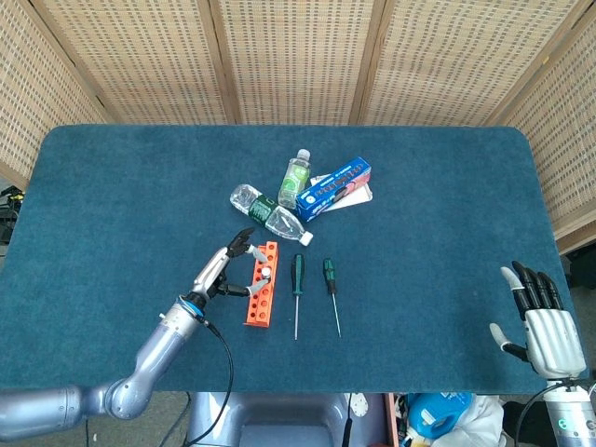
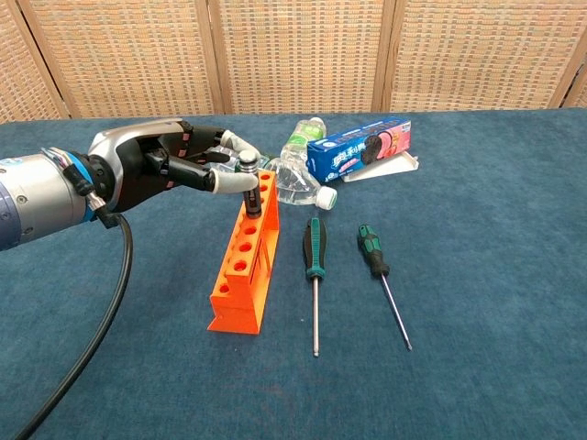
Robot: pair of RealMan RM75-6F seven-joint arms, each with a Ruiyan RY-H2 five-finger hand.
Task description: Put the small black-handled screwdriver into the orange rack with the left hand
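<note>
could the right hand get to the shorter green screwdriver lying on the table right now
Probably yes. The right hand is open and holds nothing, and the bare blue table lies between it and the shorter green screwdriver, though it is some way off.

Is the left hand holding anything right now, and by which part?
The left hand pinches the small black-handled screwdriver at its handle top.
</note>
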